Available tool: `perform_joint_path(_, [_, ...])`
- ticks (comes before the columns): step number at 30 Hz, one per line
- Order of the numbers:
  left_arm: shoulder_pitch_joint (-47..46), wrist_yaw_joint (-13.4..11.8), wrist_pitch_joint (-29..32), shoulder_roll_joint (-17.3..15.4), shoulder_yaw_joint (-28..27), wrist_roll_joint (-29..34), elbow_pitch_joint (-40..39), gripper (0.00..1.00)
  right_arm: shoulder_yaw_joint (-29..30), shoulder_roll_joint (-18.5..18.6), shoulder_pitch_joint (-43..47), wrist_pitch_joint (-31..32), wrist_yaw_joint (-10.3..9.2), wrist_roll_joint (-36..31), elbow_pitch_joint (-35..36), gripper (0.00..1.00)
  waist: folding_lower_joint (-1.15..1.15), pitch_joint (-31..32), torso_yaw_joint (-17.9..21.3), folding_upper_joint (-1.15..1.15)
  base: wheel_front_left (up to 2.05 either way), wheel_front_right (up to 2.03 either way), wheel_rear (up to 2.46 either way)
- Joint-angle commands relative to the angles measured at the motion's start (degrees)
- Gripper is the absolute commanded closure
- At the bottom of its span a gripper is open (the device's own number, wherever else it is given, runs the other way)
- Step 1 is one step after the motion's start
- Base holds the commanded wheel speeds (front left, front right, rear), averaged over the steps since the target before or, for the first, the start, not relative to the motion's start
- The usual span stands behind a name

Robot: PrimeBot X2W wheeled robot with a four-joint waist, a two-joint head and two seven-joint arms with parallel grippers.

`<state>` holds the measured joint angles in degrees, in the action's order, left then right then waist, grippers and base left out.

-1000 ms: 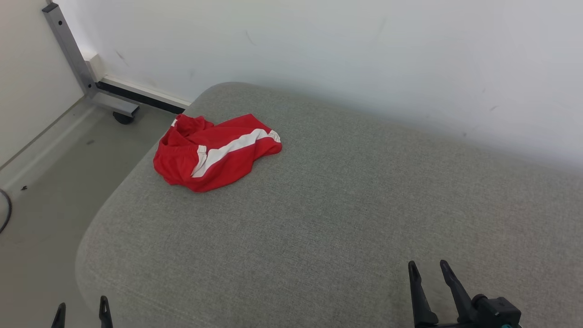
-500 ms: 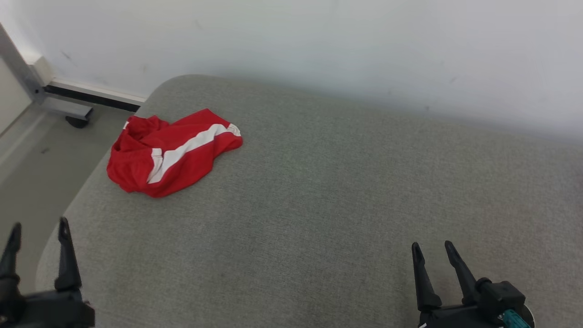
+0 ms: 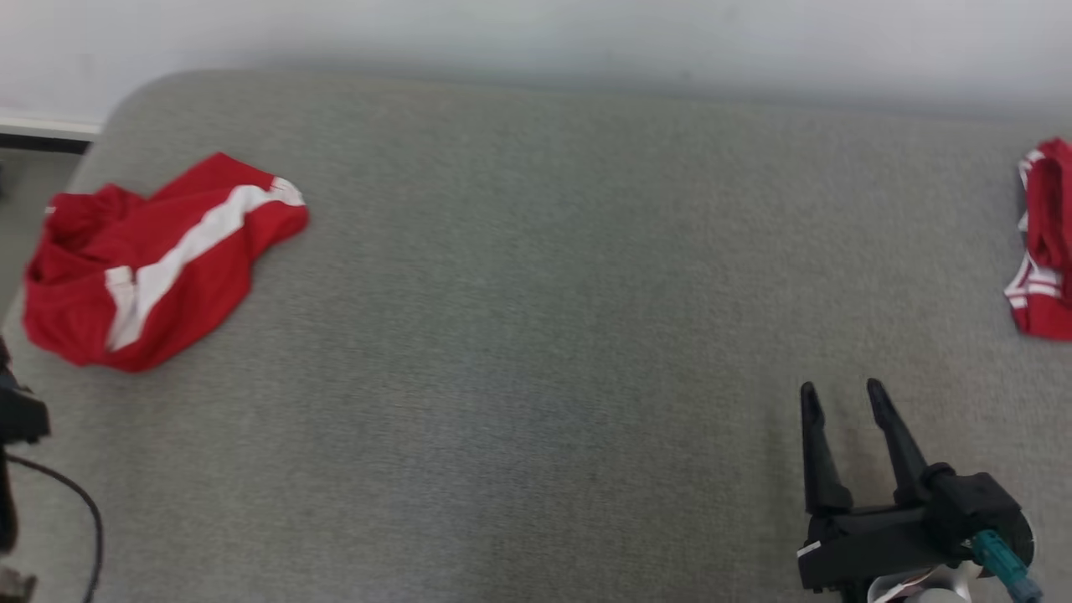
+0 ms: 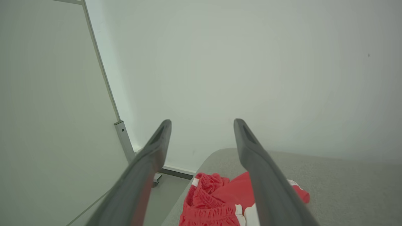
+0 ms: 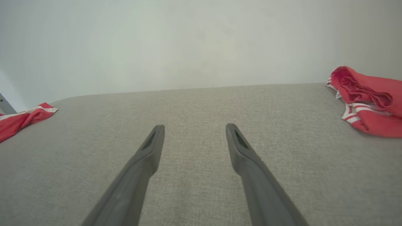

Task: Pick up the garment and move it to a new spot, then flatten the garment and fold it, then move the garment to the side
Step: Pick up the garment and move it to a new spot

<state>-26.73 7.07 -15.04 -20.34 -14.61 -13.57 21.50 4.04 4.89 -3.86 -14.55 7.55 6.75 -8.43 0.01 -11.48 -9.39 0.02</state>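
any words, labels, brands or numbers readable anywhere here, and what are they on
No text can be read.
The left red garment and the right red garment show white stripes but no lettering.
The small white patch on the base of the right gripper is too small to read.
The grey cushion is plain.

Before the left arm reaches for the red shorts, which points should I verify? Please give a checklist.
1. Left fingers open, empty: ok.
2. Right fingers open, empty: ok.
3. Nothing lying on the red shorts: ok.
4. Left fingers at the shorts: not ok, apart from them, pointing above them.
5. Shorts fully on the grey cushion: cannot tell, they lie by its left edge.
6. Second red garment out of the way: ok, far right.
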Motion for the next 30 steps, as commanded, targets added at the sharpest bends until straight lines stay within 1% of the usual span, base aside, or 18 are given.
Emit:
perform_joint_path(1, [-2.69, 0.15, 0.21, -1.24, 0.24, -0.69, 2.14, 0.00, 0.44, -0.08, -0.47, 0.24, -0.15, -0.43, 1.27, 0.00, -0.01, -6.66, 6.23, -0.02, 0.00, 0.00, 0.00])
perform_joint_path(4, [-4.79, 0.21, 0.62, -1.93, 0.38, -1.61, 3.92, 0.00, 0.58, -0.01, -0.62, 0.61, -0.15, -0.83, 2.47, 0.00, -0.01, -8.08, 7.25, -0.02, 0.00, 0.00, 0.00])
perform_joint_path(10, [-10.68, 0.39, 4.35, -4.69, 1.27, -3.09, 11.12, 0.00, 1.46, 1.02, -0.65, 1.91, -0.15, -1.83, 6.56, 0.00, -0.01, -12.01, 9.40, -0.02, 0.00, 0.00, 0.00])
perform_joint_path(11, [-11.61, 0.40, 4.88, -5.11, 1.47, -3.30, 12.73, 0.00, 1.75, 1.11, -0.74, 2.09, -0.15, -1.81, 7.23, 0.00, -0.01, -12.49, 9.61, -0.02, 0.00, 0.00, 0.00])
perform_joint_path(12, [-13.93, 0.30, 6.51, -5.74, 2.44, -3.95, 17.33, 0.00, 2.06, 1.43, -0.91, 2.57, -0.15, -1.75, 8.46, 0.00, -0.01, -13.59, 10.01, -0.02, 0.00, 0.00, 0.00])
perform_joint_path(18, [-17.42, 0.38, 10.13, -7.02, 5.27, -4.91, 25.47, 0.00, 1.96, 1.65, -1.52, 3.39, -0.15, -2.14, 9.87, 0.00, -0.01, -14.84, 10.17, -0.02, 0.00, 0.00, 0.00])
perform_joint_path(22, [-19.10, 0.35, 12.44, -7.12, 7.10, -6.89, 30.11, 0.00, 1.88, 1.95, -1.66, 4.13, -0.15, -2.34, 10.45, 0.00, -0.01, -15.09, 10.03, -0.02, 0.00, 0.00, 0.00])
perform_joint_path(25, [-19.88, 0.35, 16.56, -7.41, 8.76, -8.37, 34.06, 0.00, 2.27, 2.46, -1.69, 4.69, -0.15, -2.15, 10.93, 0.00, -0.01, -14.86, 9.84, -0.02, 0.00, 0.00, 0.00])
perform_joint_path(29, [-20.52, 0.37, 20.21, -6.59, 10.80, -10.83, 37.41, 0.00, 2.53, 2.55, -1.35, 5.21, -0.15, -2.33, 11.45, 0.00, -0.01, -14.42, 9.41, -0.02, 0.00, 0.00, 0.00])
perform_joint_path(30, [-20.45, 0.37, 21.14, -6.59, 11.43, -11.17, 38.36, 0.09, 2.39, 2.45, -1.26, 5.43, -0.15, -2.39, 11.53, 0.00, -0.01, -14.27, 9.31, -0.02, 0.00, 0.00, 0.00])
